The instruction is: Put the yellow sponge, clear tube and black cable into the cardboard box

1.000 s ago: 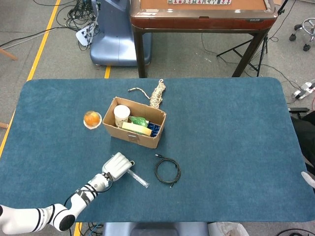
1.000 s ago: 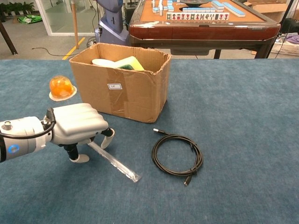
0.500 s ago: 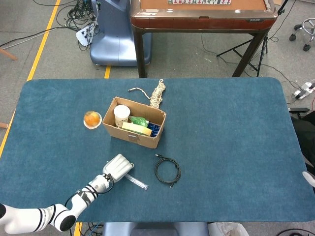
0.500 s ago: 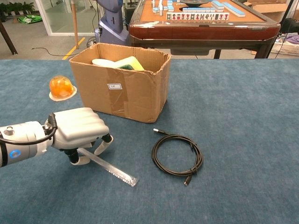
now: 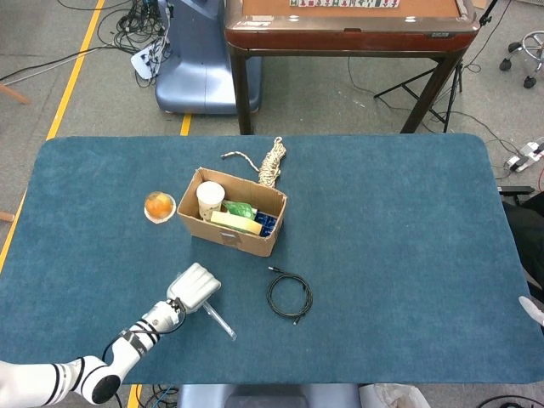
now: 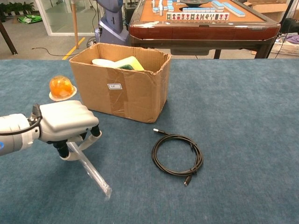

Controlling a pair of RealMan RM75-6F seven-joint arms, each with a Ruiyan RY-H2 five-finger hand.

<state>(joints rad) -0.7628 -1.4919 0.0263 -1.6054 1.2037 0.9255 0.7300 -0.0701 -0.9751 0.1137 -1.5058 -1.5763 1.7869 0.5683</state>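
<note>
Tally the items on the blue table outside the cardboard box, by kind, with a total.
Clear tube: 1, in the left hand
Black cable: 1, coiled
Rope bundle: 1, behind the cardboard box
Orange domed object: 1
Total: 4

The left hand [image 6: 65, 123] covers the upper end of the clear tube [image 6: 91, 171] and grips it. The right hand [image 5: 534, 310] is cut off at the head view's edge.
</note>
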